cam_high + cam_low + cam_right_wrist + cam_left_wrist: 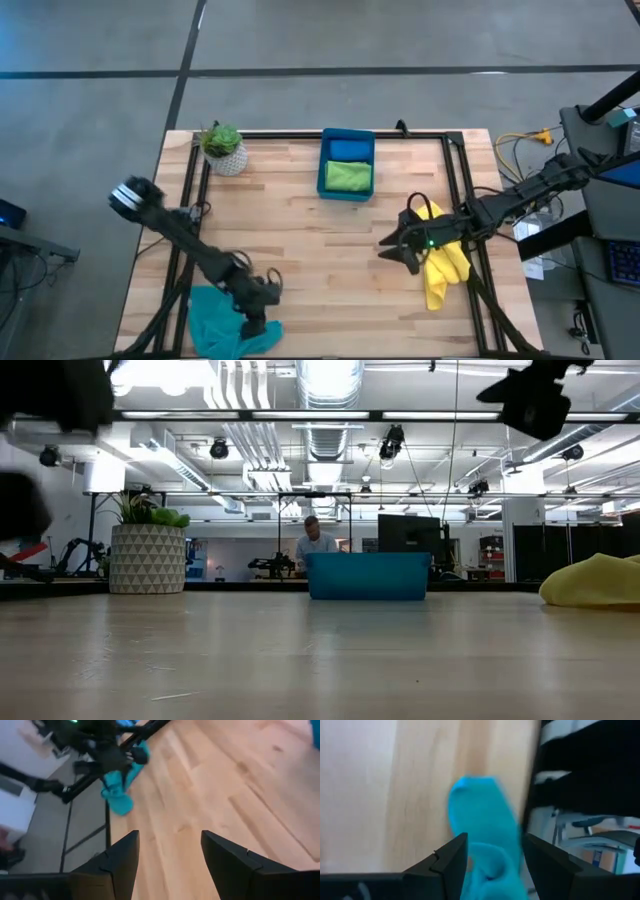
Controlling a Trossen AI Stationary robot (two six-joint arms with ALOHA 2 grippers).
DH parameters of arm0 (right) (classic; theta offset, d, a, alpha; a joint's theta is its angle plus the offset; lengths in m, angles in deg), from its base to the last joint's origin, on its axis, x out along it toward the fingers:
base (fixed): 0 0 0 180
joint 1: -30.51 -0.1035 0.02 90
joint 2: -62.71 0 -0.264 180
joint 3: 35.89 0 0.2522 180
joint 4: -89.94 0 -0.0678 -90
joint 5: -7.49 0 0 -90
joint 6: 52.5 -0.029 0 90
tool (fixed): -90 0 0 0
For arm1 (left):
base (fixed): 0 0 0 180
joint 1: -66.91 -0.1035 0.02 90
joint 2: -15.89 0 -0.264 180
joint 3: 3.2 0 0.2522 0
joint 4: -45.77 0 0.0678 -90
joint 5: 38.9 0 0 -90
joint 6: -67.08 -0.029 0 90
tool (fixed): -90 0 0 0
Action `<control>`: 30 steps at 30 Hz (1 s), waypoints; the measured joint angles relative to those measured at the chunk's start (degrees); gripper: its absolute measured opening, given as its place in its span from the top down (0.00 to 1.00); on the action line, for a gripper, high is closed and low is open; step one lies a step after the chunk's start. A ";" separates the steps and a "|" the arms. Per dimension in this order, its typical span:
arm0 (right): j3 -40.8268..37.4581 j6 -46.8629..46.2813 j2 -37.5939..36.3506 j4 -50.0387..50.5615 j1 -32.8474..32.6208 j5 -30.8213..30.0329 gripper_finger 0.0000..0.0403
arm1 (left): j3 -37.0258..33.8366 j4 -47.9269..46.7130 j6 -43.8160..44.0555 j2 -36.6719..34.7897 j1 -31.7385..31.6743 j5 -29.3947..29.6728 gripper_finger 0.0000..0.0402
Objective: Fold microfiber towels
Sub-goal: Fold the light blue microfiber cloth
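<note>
Loosely bunched teal towel (215, 318) and yellow towel (443, 262)

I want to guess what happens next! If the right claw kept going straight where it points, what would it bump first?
Probably the bare wooden table; the open right claw holds nothing, and the crumpled teal microfiber towel lies off to one side.

**Two dark arms, one pale collar**

Both arms are black, built of slim jointed links. The left arm (190, 245) carries a white-and-grey ribbed collar toward the potted plant (222, 147). The right arm (520, 195) shows a small green light (near its wrist). Fingers (120, 857) are angular, matte black.
</note>
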 joint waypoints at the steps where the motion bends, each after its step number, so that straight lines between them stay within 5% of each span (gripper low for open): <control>1: 0.32 0.46 -0.02 0.25 -0.84 -0.02 0.49 | 0.55 0.00 0.96 2.62 0.09 -0.96 0.56; 9: 1.89 1.43 -0.90 0.38 -7.80 -0.20 0.50 | 6.38 0.75 5.44 15.02 1.23 -3.00 0.61; 15: 1.87 1.23 -1.09 0.68 -11.81 -0.36 0.50 | 9.21 -2.03 3.69 15.98 0.50 -3.75 0.96; 22: 1.80 0.95 -1.11 0.76 -13.07 -0.70 0.50 | 14.15 -4.39 0.33 13.86 -6.84 -1.76 1.00; 30: 1.76 1.04 -1.15 0.72 -14.70 -3.50 0.50 | 32.43 -8.33 -16.42 11.26 -20.06 8.71 1.00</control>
